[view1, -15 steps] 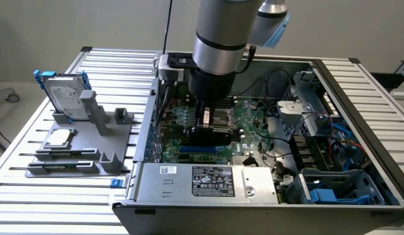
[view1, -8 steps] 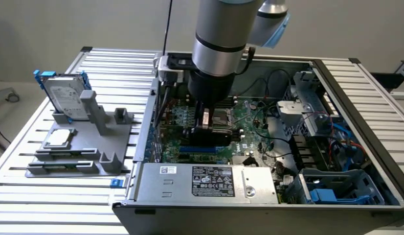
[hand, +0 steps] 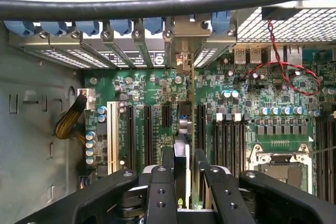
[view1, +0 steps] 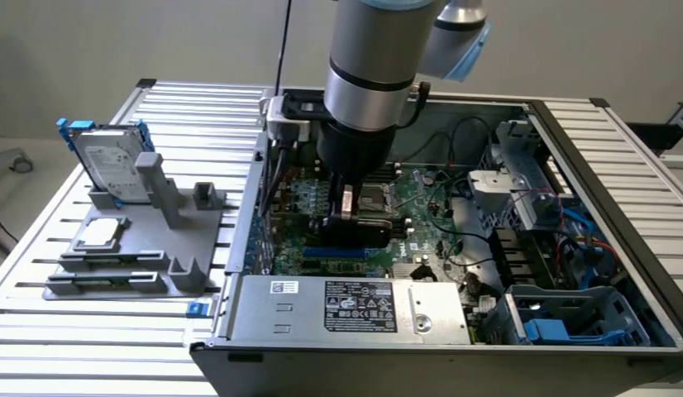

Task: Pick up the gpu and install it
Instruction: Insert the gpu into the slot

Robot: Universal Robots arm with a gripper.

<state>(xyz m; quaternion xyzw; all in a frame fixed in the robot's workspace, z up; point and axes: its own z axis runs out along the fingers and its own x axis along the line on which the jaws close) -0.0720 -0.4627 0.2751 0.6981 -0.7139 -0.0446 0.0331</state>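
Slatted aluminium table (view1: 99,335), grey wall (view1: 77,41)

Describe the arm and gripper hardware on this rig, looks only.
The arm is a round silver-grey tube with a black band, and its joint carries a light blue cap. Below, a black wrist section narrows to the gripper. In the wrist view the fingers are black linkage bars studded with round screw heads, and a thick black cable runs across above them.
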